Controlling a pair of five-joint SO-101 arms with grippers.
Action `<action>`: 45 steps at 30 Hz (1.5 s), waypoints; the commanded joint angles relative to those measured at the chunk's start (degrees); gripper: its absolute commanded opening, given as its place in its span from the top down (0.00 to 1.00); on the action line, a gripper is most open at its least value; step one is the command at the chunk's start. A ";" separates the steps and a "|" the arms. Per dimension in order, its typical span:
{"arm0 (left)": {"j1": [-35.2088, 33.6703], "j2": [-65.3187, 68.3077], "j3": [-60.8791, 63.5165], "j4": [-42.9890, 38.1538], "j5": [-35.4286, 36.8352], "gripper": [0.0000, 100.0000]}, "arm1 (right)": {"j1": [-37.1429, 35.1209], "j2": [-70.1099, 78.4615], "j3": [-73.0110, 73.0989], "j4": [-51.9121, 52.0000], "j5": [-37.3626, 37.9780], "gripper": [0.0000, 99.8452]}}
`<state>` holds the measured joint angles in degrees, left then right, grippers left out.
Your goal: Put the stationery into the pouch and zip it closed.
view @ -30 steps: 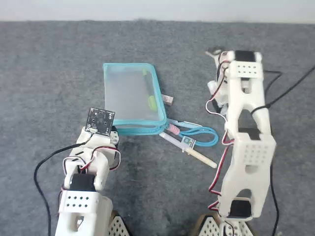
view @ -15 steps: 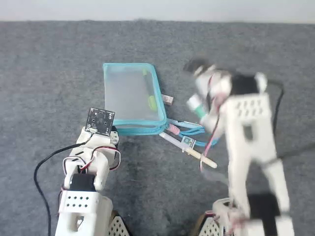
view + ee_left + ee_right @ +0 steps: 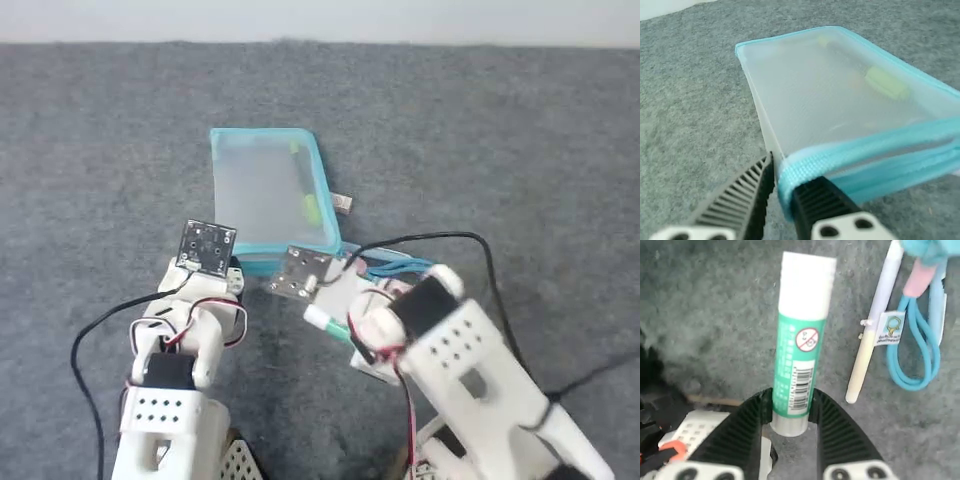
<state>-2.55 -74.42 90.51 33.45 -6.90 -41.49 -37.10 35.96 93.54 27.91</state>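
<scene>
A translucent pouch (image 3: 262, 190) with teal trim rests on the grey mat with its near edge held up, a yellow-green item (image 3: 311, 208) inside it. My left gripper (image 3: 778, 172) is shut on the pouch's (image 3: 830, 95) near teal corner, seen from above at the left gripper (image 3: 242, 268). My right gripper (image 3: 792, 399) is shut on a green and white glue stick (image 3: 801, 340); the glue stick (image 3: 322, 321) hangs just in front of the pouch's near right corner. On the mat lie a white pen (image 3: 874, 337) and a blue loop handle (image 3: 918, 357).
A small grey and white item (image 3: 343, 203) lies by the pouch's right edge. The right arm's body (image 3: 460, 350) covers the pen and most of the blue loop (image 3: 398, 262). Black cables trail beside both arms. Open grey mat spreads to the left and far side.
My right arm has swung from the back right down to the near middle, carrying the glue stick to just in front of the pouch. The left arm and pouch have stayed put.
</scene>
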 commanded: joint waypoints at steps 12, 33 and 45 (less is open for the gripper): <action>3.08 0.26 -1.27 -1.93 -0.97 0.99 | 3.47 32.40 -30.33 -2.24 -8.62 0.99; 8.26 0.26 0.04 -2.11 -4.57 0.99 | 9.10 53.23 -64.26 -0.13 -34.73 0.99; 8.09 0.26 0.13 -2.20 -4.66 0.99 | 9.01 54.90 -65.05 2.07 -34.81 0.75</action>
<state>4.40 -74.42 91.03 31.96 -10.59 -34.20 19.52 -24.09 94.95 -6.37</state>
